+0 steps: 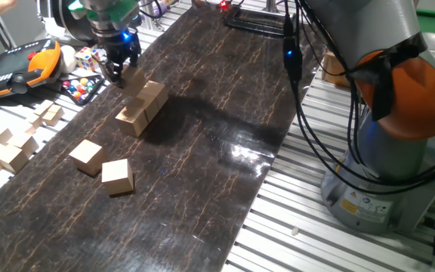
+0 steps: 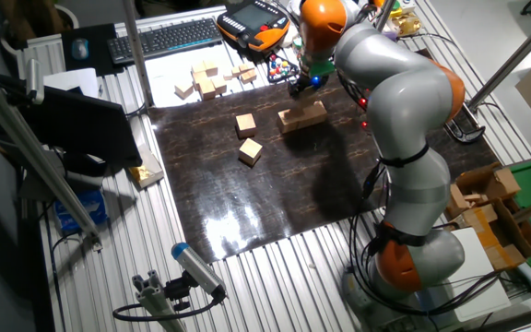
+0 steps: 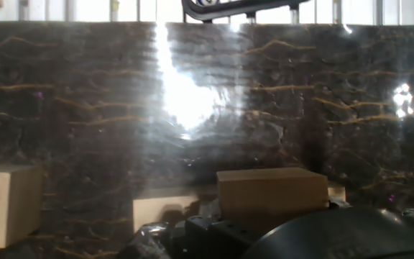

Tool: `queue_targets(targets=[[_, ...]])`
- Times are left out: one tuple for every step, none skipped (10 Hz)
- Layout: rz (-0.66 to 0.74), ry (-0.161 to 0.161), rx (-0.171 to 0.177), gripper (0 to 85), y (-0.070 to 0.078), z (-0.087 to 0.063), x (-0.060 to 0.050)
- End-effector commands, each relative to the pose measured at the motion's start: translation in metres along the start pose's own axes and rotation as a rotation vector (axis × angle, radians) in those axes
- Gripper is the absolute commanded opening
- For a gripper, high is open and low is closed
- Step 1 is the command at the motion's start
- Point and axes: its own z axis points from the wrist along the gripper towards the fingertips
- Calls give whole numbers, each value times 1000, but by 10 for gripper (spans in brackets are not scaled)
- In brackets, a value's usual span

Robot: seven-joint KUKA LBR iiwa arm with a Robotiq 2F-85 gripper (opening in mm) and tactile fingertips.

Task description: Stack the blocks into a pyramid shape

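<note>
My gripper [image 1: 124, 69] stands at the far left end of the dark mat, shut on a tan block [image 1: 134, 80] that sits tilted just over a short row of blocks [image 1: 143, 109]. In the other fixed view the gripper [image 2: 300, 86] is right above that row [image 2: 302, 117]. The hand view shows the held block [image 3: 272, 190] close in front, with another block [image 3: 162, 209] behind it and one [image 3: 6, 204] at the left edge. Two loose blocks [image 1: 87, 156] [image 1: 117, 176] lie apart on the mat, nearer the front. My fingertips are mostly hidden.
A loose pile of smaller pale wooden pieces [image 1: 10, 147] lies off the mat's left edge. Beside it are a multicoloured puzzle cube [image 1: 89, 56], a box of coloured balls [image 1: 81, 87] and an orange pendant [image 1: 21, 64]. The robot's base [image 1: 384, 136] stands to the right.
</note>
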Motion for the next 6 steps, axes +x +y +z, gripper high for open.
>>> queue_targets(targets=[[0, 4, 4, 7, -2, 1, 2], [-11, 5, 7, 7, -5, 3, 4], [-14, 5, 5, 7, -8, 5, 6], [-18, 4, -2, 7, -12, 9, 9], [-21, 2, -2, 7, -13, 11, 10], [-21, 5, -7, 7, -15, 12, 11]])
